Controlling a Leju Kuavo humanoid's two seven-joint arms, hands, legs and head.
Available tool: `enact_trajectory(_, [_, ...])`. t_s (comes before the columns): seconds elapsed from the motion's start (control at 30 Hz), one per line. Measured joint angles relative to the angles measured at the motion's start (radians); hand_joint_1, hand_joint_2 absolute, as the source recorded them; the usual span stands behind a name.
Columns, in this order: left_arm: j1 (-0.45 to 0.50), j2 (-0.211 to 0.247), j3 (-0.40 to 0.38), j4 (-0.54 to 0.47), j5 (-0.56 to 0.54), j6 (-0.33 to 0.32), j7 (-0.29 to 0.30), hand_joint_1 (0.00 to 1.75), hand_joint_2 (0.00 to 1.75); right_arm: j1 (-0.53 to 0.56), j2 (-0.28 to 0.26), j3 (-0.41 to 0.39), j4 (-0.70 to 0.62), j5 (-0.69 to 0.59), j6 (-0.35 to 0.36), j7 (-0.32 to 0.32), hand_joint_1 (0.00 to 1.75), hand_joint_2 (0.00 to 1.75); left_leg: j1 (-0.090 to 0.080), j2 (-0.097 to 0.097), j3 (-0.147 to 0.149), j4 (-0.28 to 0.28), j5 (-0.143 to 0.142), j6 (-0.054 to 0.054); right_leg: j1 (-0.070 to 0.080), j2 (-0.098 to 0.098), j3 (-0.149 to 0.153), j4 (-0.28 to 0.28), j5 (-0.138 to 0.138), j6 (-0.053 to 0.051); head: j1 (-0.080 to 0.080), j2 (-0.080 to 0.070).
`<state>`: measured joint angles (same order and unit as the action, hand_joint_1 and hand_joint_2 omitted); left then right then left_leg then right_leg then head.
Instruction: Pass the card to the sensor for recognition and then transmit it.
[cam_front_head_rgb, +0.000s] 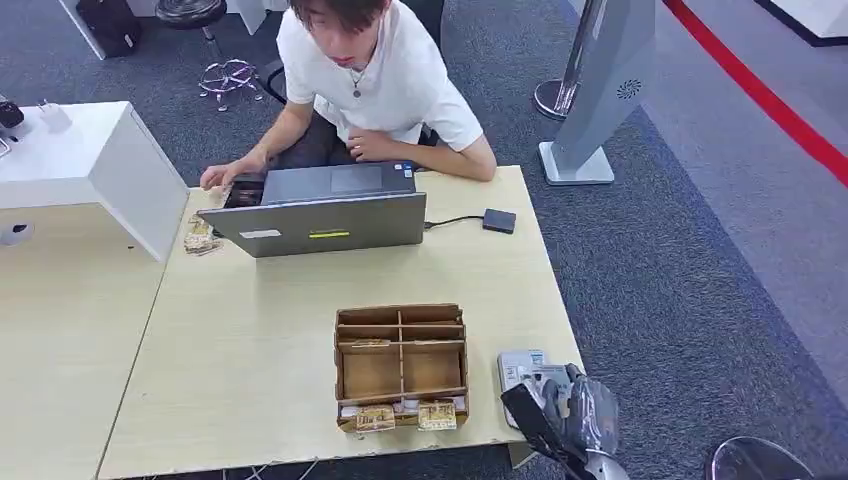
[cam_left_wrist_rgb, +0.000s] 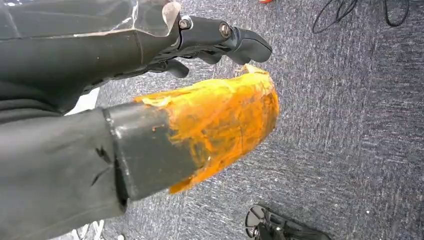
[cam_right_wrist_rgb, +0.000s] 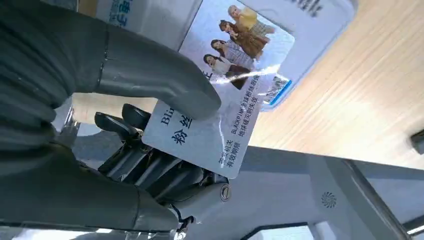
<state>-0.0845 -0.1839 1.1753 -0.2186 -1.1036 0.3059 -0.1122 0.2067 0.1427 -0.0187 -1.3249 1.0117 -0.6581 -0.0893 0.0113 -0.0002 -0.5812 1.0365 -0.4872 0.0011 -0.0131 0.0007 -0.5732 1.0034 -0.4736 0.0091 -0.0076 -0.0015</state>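
- right hand (cam_front_head_rgb: 580, 410) at the near right corner of the table (cam_front_head_rgb: 250, 350), thumb (cam_right_wrist_rgb: 150, 75) pressed on top of the card (cam_right_wrist_rgb: 220, 100), darker fingers (cam_right_wrist_rgb: 145, 160) under it, so the card is pinched
- card is pale with a group photo and printed text, held just over the white sensor (cam_front_head_rgb: 522, 368); touching or not, cannot tell
- sensor lies flat on the table, just right of the cardboard organizer (cam_front_head_rgb: 401, 365)
- organizer is near the table's front edge, split into compartments; two small patterned cards (cam_front_head_rgb: 405, 415) stand in its nearest slot
- left hand (cam_left_wrist_rgb: 200, 100) hangs over grey carpet (cam_left_wrist_rgb: 350, 125), thumb wrapped in orange tape, dark fingers curled in, nothing in them
- laptop (cam_front_head_rgb: 325, 210) beyond the organizer at the table's far side, lid back facing the robot
- small black box (cam_front_head_rgb: 499, 220) right of the laptop, cabled to it
- person in a white shirt (cam_front_head_rgb: 380, 90) sits behind the laptop, one hand at its left end
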Motion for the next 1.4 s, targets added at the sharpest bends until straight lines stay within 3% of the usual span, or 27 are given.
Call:
enact_trajectory(0.3, [0.0,0.0,0.003,0.0,0.0,0.0,0.002,0.0,0.0,0.009,0.0,-0.009,-0.006,0.011,-0.016,-0.002,1.75,1.75,0.0,0.0,0.0,0.0,0.0,0.0,0.0,0.0,0.0,0.0,0.0,0.0,0.0,0.0])
enact_trajectory(0.5, [0.0,0.0,0.004,0.0,-0.001,0.0,-0.004,0.0,0.0,0.021,0.0,-0.009,-0.046,-0.174,0.05,-0.108,1.75,1.75,0.0,0.0,0.0,0.0,0.0,0.0,0.0,0.0,-0.001,0.0,0.0,0.0,0.0,0.0])
enact_trajectory(0.63, [0.0,0.0,0.004,0.0,-0.005,0.0,-0.005,0.0,0.0,0.026,0.001,-0.008,-0.087,-0.21,0.057,-0.138,1.75,1.75,0.0,0.0,-0.001,0.0,0.0,0.0,0.0,0.0,-0.001,0.0,0.0,0.0,0.0,0.0])
enact_trajectory(0.93, [0.0,0.0,0.004,0.0,-0.019,-0.002,-0.005,0.0,0.0,0.023,0.001,0.011,-0.182,-0.177,0.005,-0.188,1.75,1.75,0.0,0.0,-0.001,0.0,0.0,0.0,0.0,0.0,-0.001,0.0,0.0,0.0,0.0,0.0])
enact_trajectory(1.1, [0.0,0.0,0.004,0.0,-0.031,-0.002,-0.005,0.0,0.0,0.015,0.0,0.049,-0.239,-0.132,-0.031,-0.192,1.75,1.75,0.0,0.0,-0.001,0.0,0.0,0.0,0.0,0.0,-0.001,0.0,0.0,0.0,0.0,0.0])
enact_trajectory(1.4, [0.0,0.0,0.004,0.0,-0.047,-0.003,-0.005,0.0,0.0,-0.025,-0.013,0.129,-0.303,-0.046,-0.033,-0.186,1.75,1.75,0.0,0.0,-0.001,0.0,0.0,0.0,0.0,0.0,-0.001,0.0,0.0,0.0,0.0,0.0])
